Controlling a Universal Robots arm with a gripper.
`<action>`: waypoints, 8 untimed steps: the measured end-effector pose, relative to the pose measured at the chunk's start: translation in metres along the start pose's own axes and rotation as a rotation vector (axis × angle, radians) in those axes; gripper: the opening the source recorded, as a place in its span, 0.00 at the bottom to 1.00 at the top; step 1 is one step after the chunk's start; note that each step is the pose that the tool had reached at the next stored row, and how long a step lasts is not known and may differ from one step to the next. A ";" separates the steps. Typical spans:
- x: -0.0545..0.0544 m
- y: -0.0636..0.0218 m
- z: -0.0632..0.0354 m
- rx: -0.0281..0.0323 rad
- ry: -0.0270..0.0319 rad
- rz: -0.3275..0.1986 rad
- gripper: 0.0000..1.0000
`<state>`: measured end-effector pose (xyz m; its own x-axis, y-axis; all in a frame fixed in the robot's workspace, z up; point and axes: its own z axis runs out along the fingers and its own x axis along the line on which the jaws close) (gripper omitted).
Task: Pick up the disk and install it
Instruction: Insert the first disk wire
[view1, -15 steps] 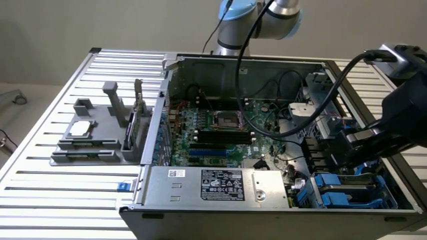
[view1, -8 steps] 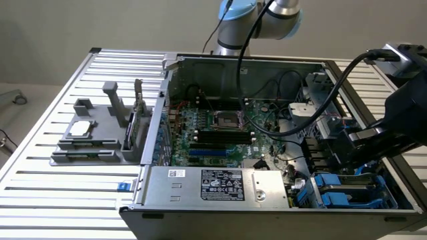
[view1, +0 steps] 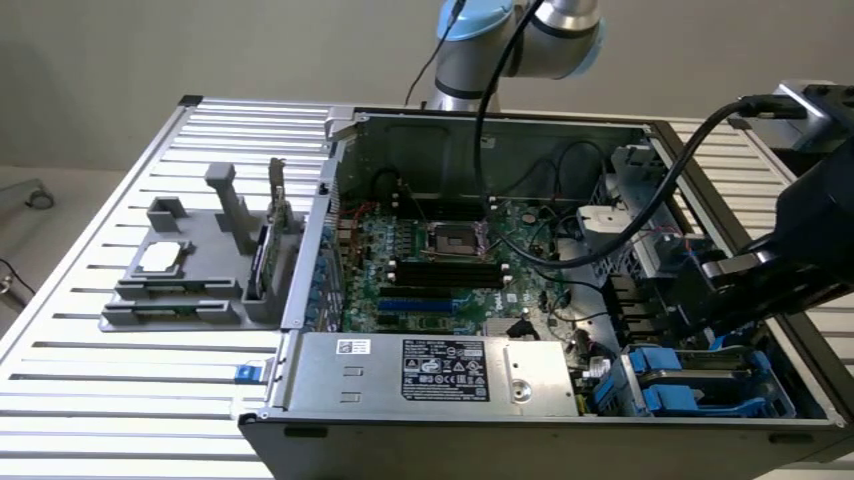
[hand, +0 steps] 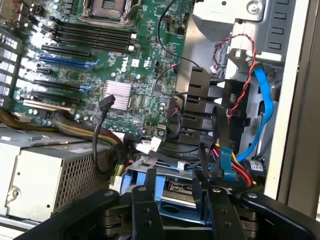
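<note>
Now wrist view: jaws wide apart, disk (hand: 171, 195) just beyond; ext. view adds grey rack (view1: 174, 300) beside PC case (view1: 441, 448).

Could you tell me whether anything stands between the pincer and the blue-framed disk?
Nothing visible does. The open black pincer hangs directly over the silver-grey disk in its bright blue plastic carrier. A bundle of blue, red and yellow cables lies beside one finger, not between.

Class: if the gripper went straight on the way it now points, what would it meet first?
Probably the blue-framed disk, straight ahead between the open gripper's fingers, though depth is unclear.
</note>
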<state>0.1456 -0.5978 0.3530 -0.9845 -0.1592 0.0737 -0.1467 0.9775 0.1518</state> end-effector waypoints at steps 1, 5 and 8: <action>0.000 0.0001 -0.0007 -0.0004 -0.0029 0.008 0.42; 0.000 0.0005 -0.0034 -0.0028 -0.0144 0.050 0.42; 0.000 0.0006 -0.0037 -0.0049 -0.0238 0.082 0.42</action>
<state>0.1456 -0.5978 0.3568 -0.9952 -0.0751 0.0627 -0.0649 0.9864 0.1511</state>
